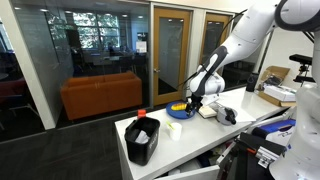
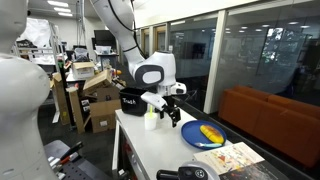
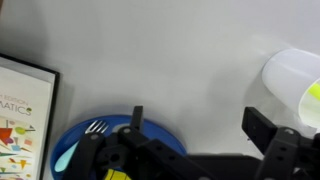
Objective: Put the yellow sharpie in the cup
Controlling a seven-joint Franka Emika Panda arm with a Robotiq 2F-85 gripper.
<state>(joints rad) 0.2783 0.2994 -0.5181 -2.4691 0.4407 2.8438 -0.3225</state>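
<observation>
The small white cup stands at the right edge of the wrist view. A yellow sliver shows at its mouth; it looks like the yellow sharpie inside the cup. In both exterior views the cup shows a yellowish tip on top. My gripper is open and empty, its fingers spread over bare table between the cup and the blue plate. It hovers above the table beside the cup.
A blue plate with a fork and a long yellow object lies next to the gripper. A book lies past the plate. A large black bin stands at the table end.
</observation>
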